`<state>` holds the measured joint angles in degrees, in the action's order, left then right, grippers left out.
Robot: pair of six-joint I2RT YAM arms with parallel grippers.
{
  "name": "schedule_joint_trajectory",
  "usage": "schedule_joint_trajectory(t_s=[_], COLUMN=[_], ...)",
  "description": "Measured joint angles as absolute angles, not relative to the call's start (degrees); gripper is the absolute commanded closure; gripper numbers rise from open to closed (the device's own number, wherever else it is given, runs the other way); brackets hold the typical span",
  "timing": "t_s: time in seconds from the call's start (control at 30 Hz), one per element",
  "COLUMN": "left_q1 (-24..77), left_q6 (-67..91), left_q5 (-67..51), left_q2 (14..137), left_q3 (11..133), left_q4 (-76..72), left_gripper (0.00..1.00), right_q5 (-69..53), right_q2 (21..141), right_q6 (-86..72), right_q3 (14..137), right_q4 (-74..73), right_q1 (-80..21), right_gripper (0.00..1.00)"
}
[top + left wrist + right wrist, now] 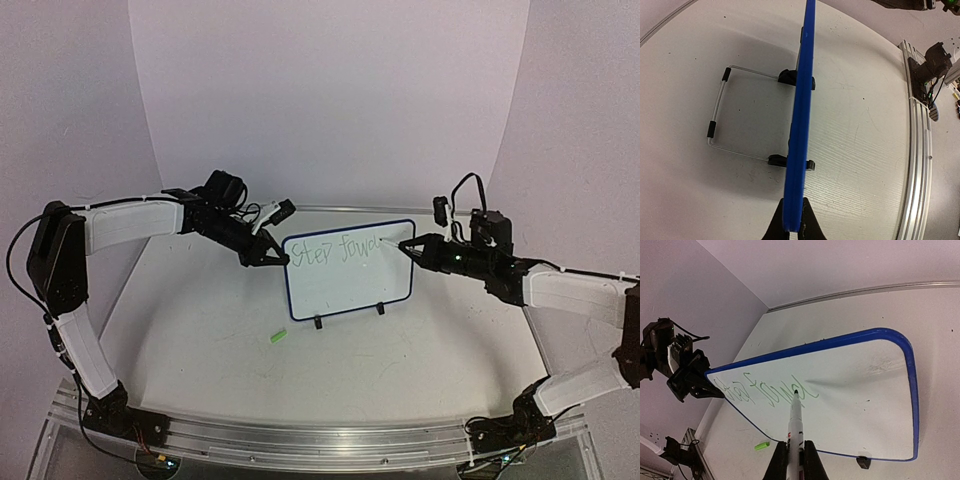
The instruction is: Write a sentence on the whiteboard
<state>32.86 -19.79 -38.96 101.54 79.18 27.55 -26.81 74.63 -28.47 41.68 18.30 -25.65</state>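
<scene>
The whiteboard (pixel 348 284) with a dark blue frame stands upright mid-table on two black clip feet (pixel 379 308). Thin green handwriting (pixel 335 250) along its top reads about "Step forwa". My left gripper (pixel 277 259) is shut on the board's left edge; its wrist view shows the blue frame (pixel 801 125) edge-on between the fingers and the wire stand (pixel 720 110) behind. My right gripper (pixel 418 246) is shut on a white marker (pixel 796 425), whose tip touches the board (pixel 860 390) at the end of the writing (pixel 767 390).
A green marker cap (pixel 277 337) lies on the table in front of the board; it also shows in the right wrist view (pixel 761 445). An aluminium rail (pixel 320 440) runs along the near edge. White backdrop walls enclose the table.
</scene>
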Motion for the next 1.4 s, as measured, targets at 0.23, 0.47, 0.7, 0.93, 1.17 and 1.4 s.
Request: schedule_joint_trajectory(t_s=[0.23,0.47,0.7,0.93,1.17,1.4], left_q1=[32.86,32.86,32.86,32.86,32.86,32.87], left_q6=[-19.79,-19.79,-19.75,-19.75,-19.77,-19.75], left_q5=[-38.96,-38.98,-38.96,-38.98,-38.98,-39.00], left_q2=[101.54,101.54,101.54,101.54,101.54,101.54], left_q3=[79.18,79.18,79.18,79.18,79.18,79.18], left_q4=[27.55,27.55,27.53,27.53,27.55,27.55], left_gripper=[1.00,1.00,1.00,1.00,1.00,1.00], right_q5=[-26.54,-26.23,-25.23,-22.07,-21.28,-21.28], right_q2=[76.42,77.80,78.00,76.38,75.79,76.16], right_q6=[-28.37,-28.06,-27.88,-27.94,-28.12,-28.12], right_q3=[42.63,43.73,43.86,43.63,42.91,41.16], right_q4=[18.27,18.34,18.33,18.27,18.33,18.11], right_q1=[-25.65,-25.65,-25.67,-25.65,-25.65,-25.65], right_gripper=[1.00,1.00,1.00,1.00,1.00,1.00])
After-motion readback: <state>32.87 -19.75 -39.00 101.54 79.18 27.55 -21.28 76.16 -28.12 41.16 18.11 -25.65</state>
